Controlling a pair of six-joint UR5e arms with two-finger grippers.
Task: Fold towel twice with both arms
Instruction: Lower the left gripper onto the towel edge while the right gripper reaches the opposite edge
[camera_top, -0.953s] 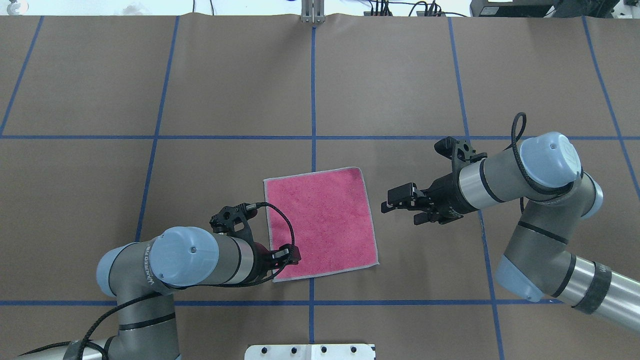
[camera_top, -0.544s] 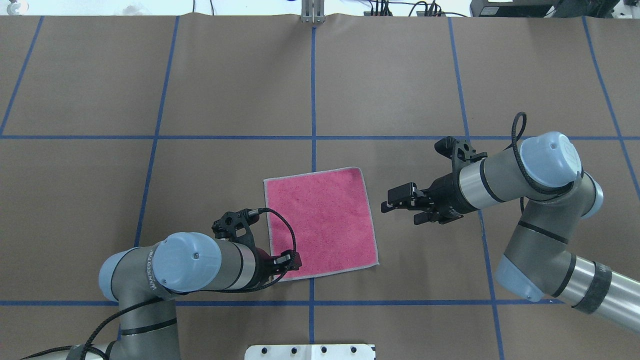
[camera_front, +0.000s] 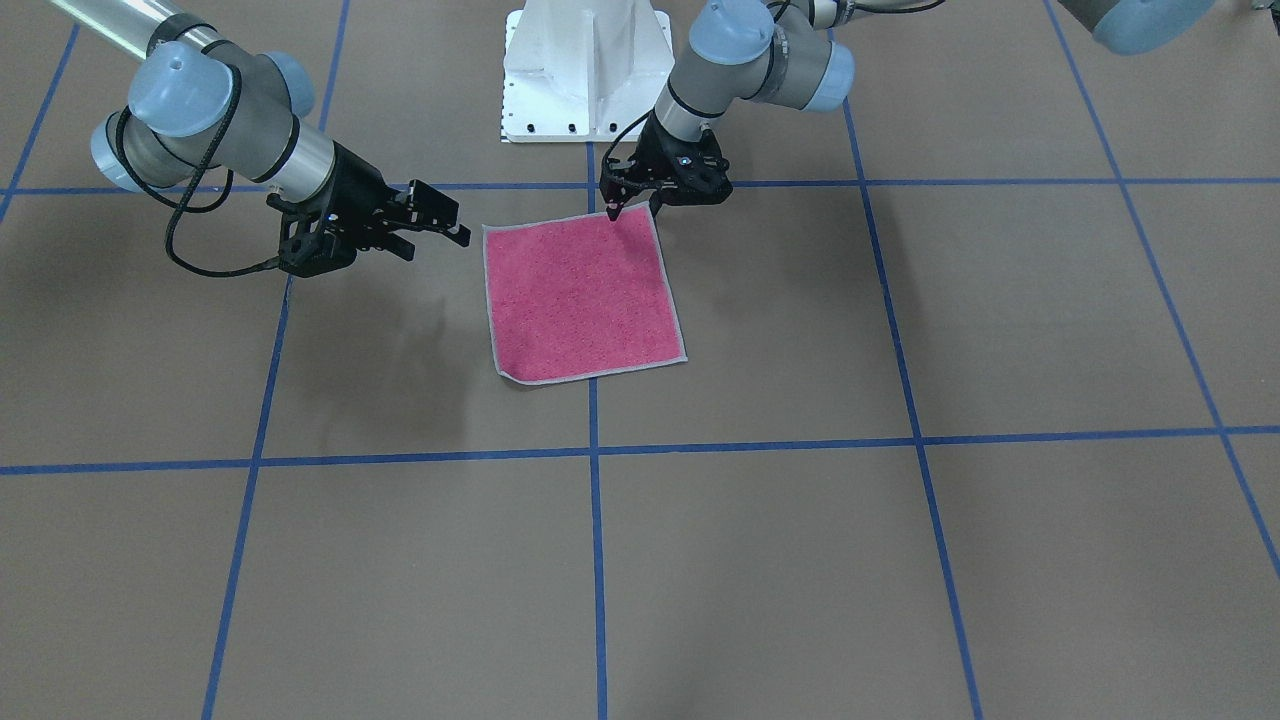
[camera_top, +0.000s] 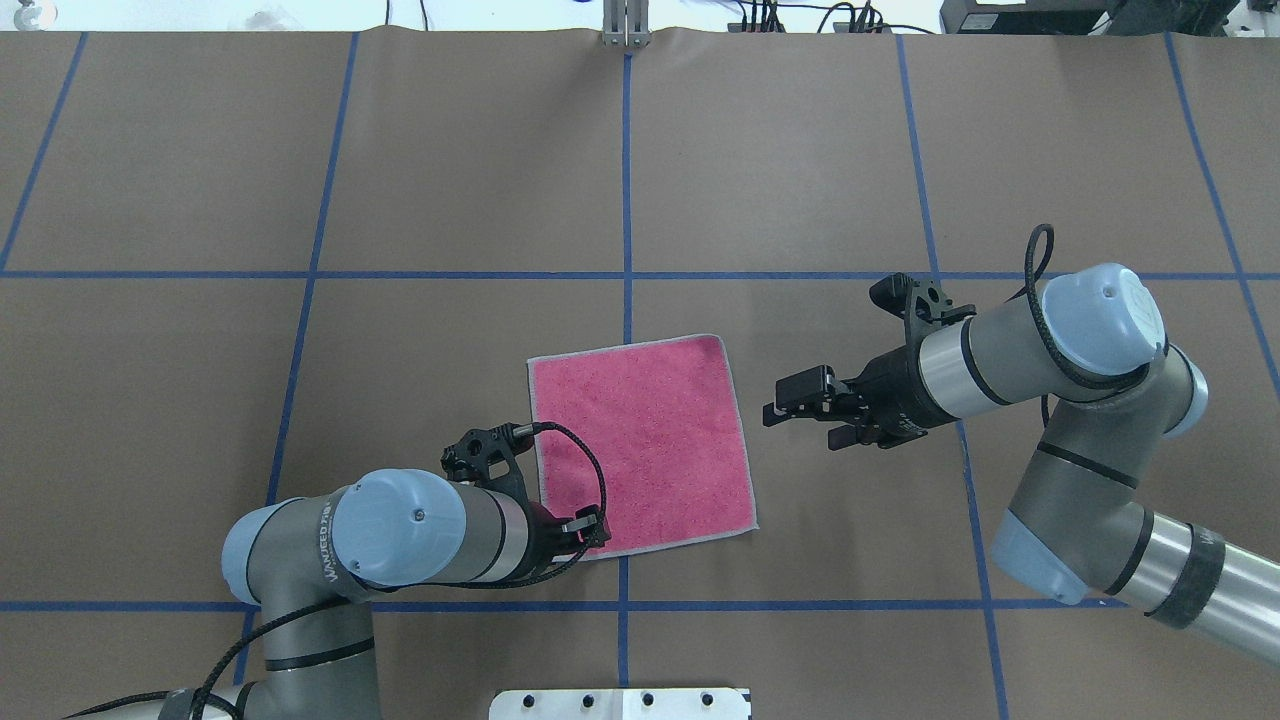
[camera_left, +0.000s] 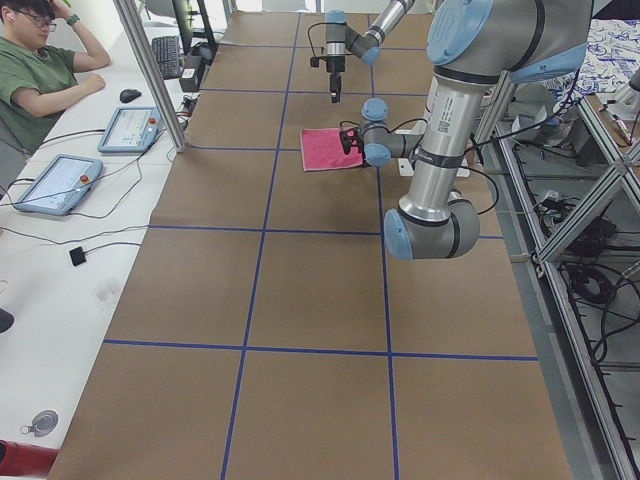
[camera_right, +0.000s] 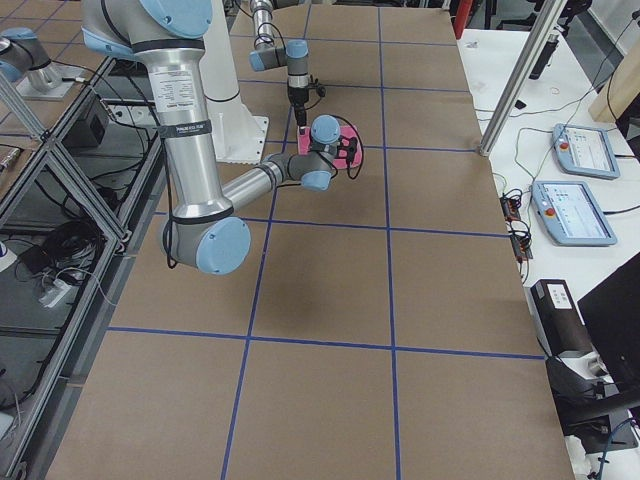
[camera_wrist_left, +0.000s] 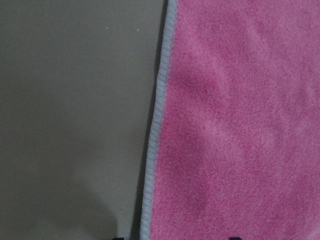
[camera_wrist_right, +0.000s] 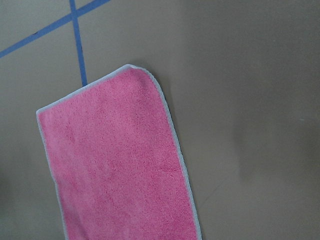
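The towel (camera_top: 640, 450) (camera_front: 580, 300) lies flat on the brown table, pink face up, with its light grey border showing all round. My left gripper (camera_top: 590, 528) (camera_front: 633, 208) points down over the towel's near-left corner and is open. In the left wrist view its two tips stand on either side of the towel's border (camera_wrist_left: 155, 125), one over bare table, one over pink cloth. My right gripper (camera_top: 775, 410) (camera_front: 450, 222) hovers open just off the towel's right edge, holding nothing. The right wrist view shows the towel (camera_wrist_right: 115, 165) and its far corner.
Blue tape lines (camera_top: 626, 200) divide the table into large squares. The white pedestal base (camera_top: 620, 703) sits at the near edge. A person (camera_left: 40, 80) sits at a side desk with tablets (camera_right: 580, 150), away from the arms.
My left arm has barely moved, its gripper now slightly lower at the towel's near-left corner. The right arm and the towel have not moved.
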